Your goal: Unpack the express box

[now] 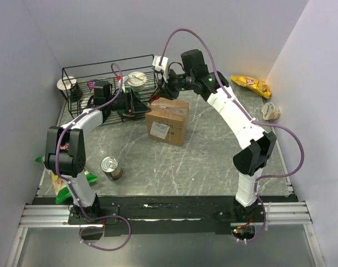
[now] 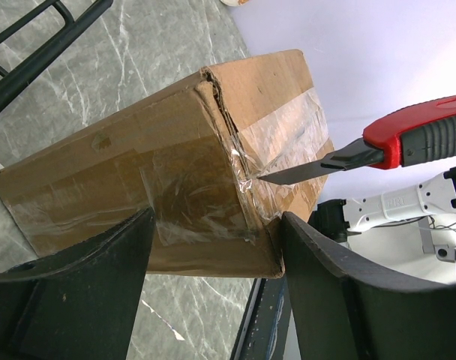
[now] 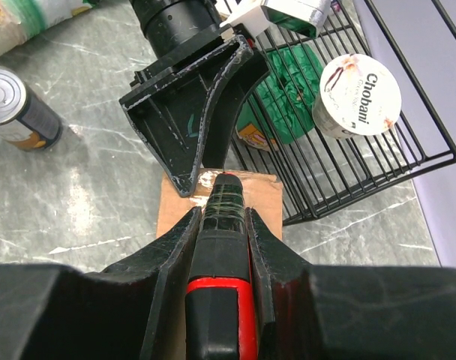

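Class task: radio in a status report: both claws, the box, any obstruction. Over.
Right claw shut on red-handled utility knife, blade at clear tape. Left claw open, straddling corner of brown cardboard express box. Black wire basket alongside, not blocking.

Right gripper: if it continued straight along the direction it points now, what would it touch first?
The express box. The knife held in the right gripper leads, and its blade tip is already at the taped end seam. Whether it has made contact yet is unclear.
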